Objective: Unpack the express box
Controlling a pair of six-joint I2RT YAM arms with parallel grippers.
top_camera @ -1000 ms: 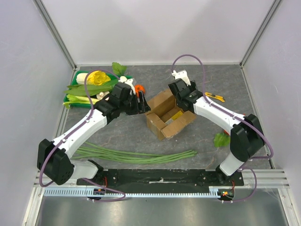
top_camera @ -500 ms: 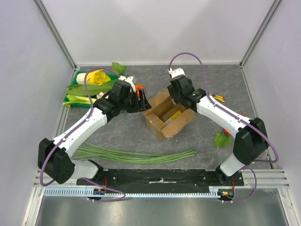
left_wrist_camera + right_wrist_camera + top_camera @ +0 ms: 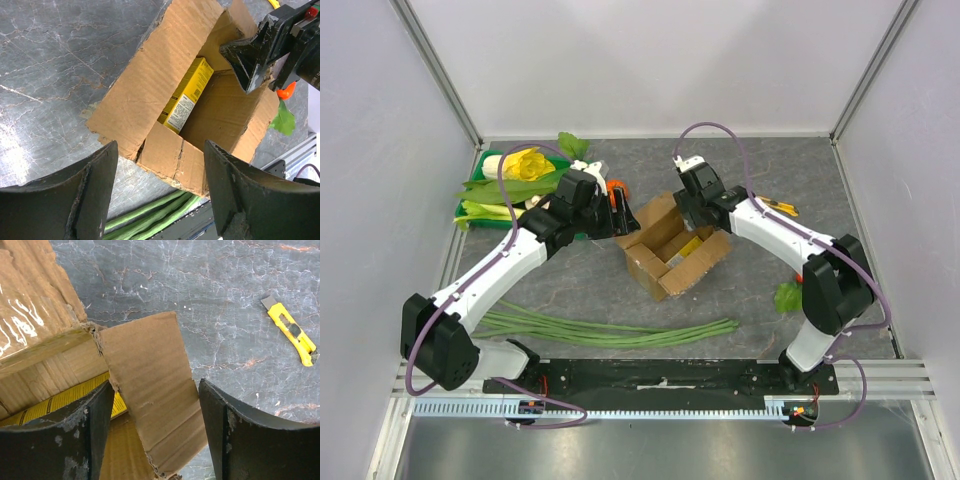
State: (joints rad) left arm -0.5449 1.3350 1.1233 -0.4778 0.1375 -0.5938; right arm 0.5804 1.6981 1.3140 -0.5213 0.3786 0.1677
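Observation:
The express box (image 3: pixel 665 262) is a brown cardboard box standing open in the middle of the table. A slim yellow carton (image 3: pixel 187 95) lies inside it and also shows in the right wrist view (image 3: pixel 60 401). My left gripper (image 3: pixel 626 217) is open and empty, just off the box's left flap; in the left wrist view (image 3: pixel 160 200) its jaws are spread wide above the box's near flap (image 3: pixel 170 157). My right gripper (image 3: pixel 687 216) is open at the box's far side. In the right wrist view (image 3: pixel 156 435) its jaws straddle a raised flap (image 3: pixel 150 400) without closing on it.
A green tray (image 3: pixel 478 187) of vegetables sits at the back left. Long green beans (image 3: pixel 610 331) lie in front of the box. A yellow utility knife (image 3: pixel 778 207) lies at the right, also in the right wrist view (image 3: pixel 292 331). A green leaf (image 3: pixel 788 296) lies at the right front.
My right gripper has moved left and forward over the box's far flap. The box has shifted slightly left. My left gripper has barely moved.

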